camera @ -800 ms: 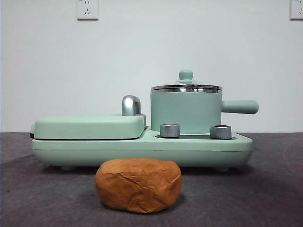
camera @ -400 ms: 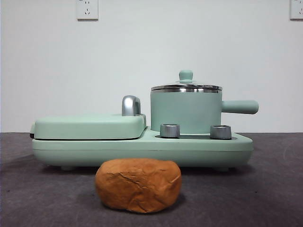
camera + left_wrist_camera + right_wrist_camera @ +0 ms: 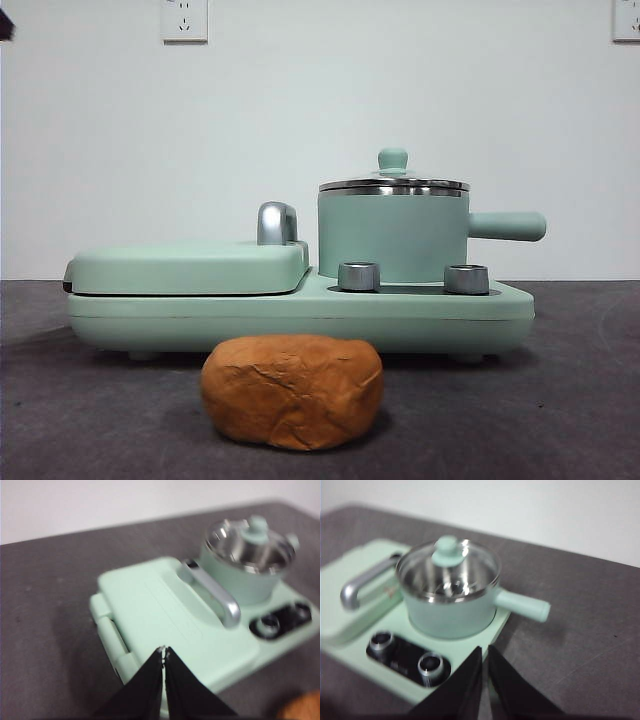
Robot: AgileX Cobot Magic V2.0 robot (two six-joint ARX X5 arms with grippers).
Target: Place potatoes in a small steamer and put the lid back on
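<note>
We see the potato [image 3: 292,391] on the table in front of the cooker base [image 3: 300,315]. The lid [image 3: 447,567] sits on the small steamer [image 3: 451,611], just beyond the right gripper [image 3: 485,652]. The left gripper [image 3: 164,652] hovers to the left of the griddle cover [image 3: 150,607]. Both pincers are closed and empty.

**Colours and surface patterns observed**

The potato [image 3: 292,392] is orange-brown, marked with irregular creases and wrinkles. The small steamer [image 3: 392,238] is plain mint green with a shiny steel rim; its side handle [image 3: 507,226] is the same green. The lid [image 3: 448,570] is clear glass, steel-edged, with a mint-green knob [image 3: 393,159]. The griddle cover [image 3: 188,267] and base [image 3: 300,318] are mint green; the cover handle [image 3: 277,223] is chrome. Two dials [image 3: 359,276] are silver on a black panel [image 3: 406,656]. The tabletop [image 3: 560,420] is dark grey, the wall [image 3: 300,120] white.
</note>
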